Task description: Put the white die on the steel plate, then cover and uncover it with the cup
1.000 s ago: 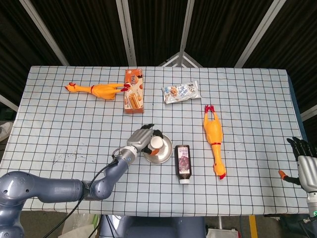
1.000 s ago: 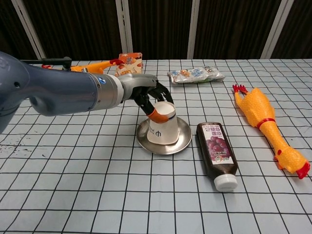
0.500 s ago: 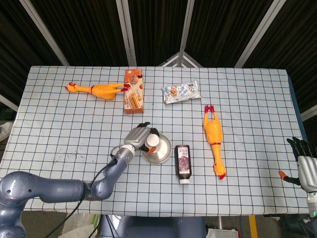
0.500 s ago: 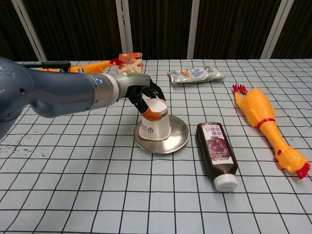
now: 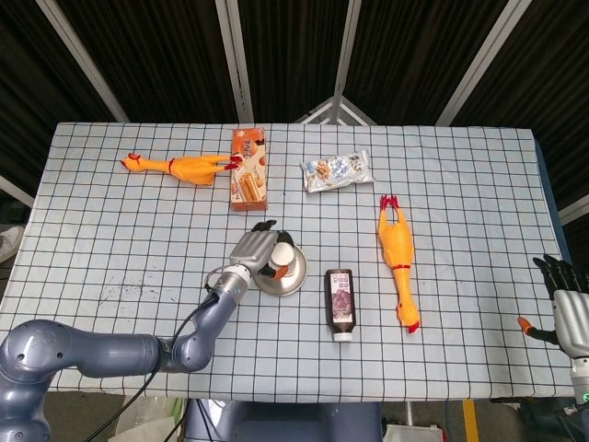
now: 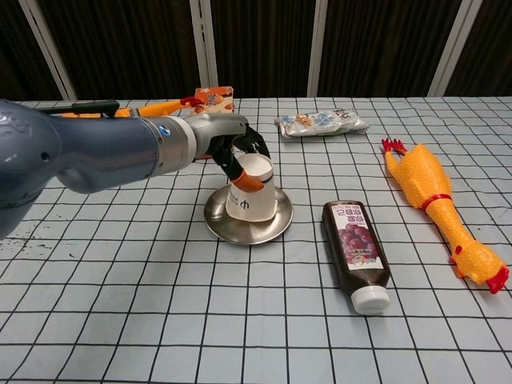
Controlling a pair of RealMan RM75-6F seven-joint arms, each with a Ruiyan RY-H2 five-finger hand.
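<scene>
- Our left hand [image 6: 234,158] grips the cup [image 6: 252,188], fingers wrapped around its upper part; same hand in the head view [image 5: 258,249].
- Cup is upside down, tilted slightly, standing on the plate [image 6: 226,230]. In the head view the cup [image 5: 282,259] sits near the middle of the plate [image 5: 293,281], toward its far side.
- Die: we can't see it in either view, so we can't tell where it is.
- Plate lies on the checked table [image 6: 160,304], near the middle, just left of the bottle [image 6: 355,248].
- Bottle lies flat, white cap toward us, apart from the plate.
- Right of the bottle, a rubber chicken [image 6: 436,206] lies lengthwise, head toward us.
- Far side: a box [image 5: 248,168] lies flat, with a second chicken [image 5: 179,167] to its left, its feet touching the box.
- A snack bag [image 5: 337,170] lies to the right of the box, well apart from the plate.
- Our right hand [image 5: 563,295] is off the table's right edge, low in the head view, fingers apart, holding nothing.
</scene>
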